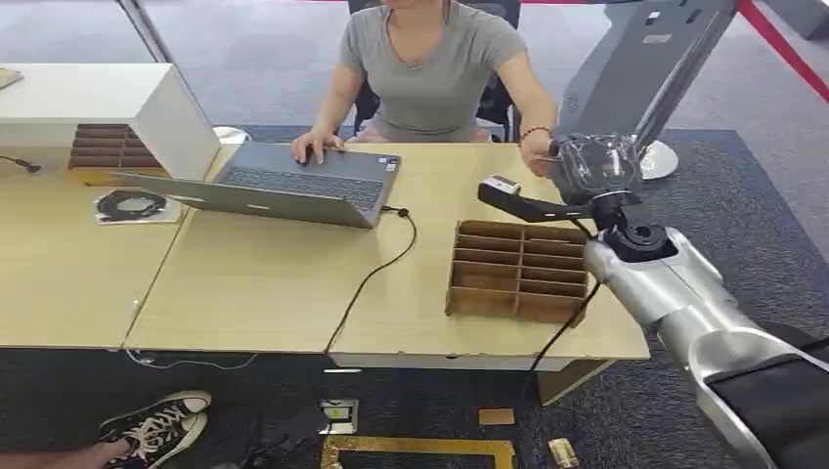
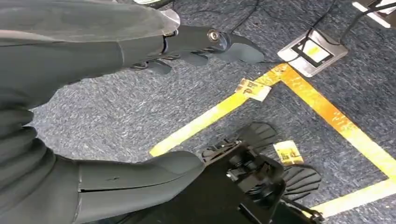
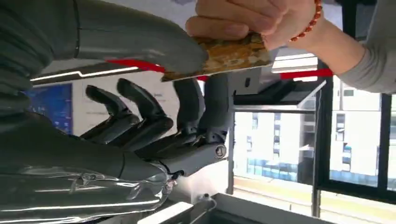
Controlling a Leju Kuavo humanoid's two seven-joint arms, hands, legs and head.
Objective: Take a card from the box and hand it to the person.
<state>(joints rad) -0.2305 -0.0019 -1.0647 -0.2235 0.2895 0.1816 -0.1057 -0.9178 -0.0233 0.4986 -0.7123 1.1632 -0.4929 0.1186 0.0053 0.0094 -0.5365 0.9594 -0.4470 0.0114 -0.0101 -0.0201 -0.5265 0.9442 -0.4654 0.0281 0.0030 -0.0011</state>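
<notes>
The brown divided cardboard box (image 1: 518, 269) stands on the table's right part. Beyond it my right hand (image 1: 596, 168) is raised toward the seated person (image 1: 435, 59), close to the person's hand (image 1: 536, 156). In the right wrist view a brown and yellow patterned card (image 3: 229, 56) lies pinched between my thumb (image 3: 154, 42) and fingers (image 3: 196, 100). The person's hand (image 3: 243, 18), with a bead bracelet, grips the same card's far end. My left hand (image 2: 140, 107) hangs over the carpet with thumb and fingers apart, holding nothing.
An open laptop (image 1: 293, 181) sits in front of the person, its black cable (image 1: 376, 269) trailing over the table's front edge. A white stand (image 1: 127, 107) and a coiled cable (image 1: 132, 205) are at left. Loose cards (image 2: 252, 88) and yellow tape (image 2: 327, 112) lie on the floor.
</notes>
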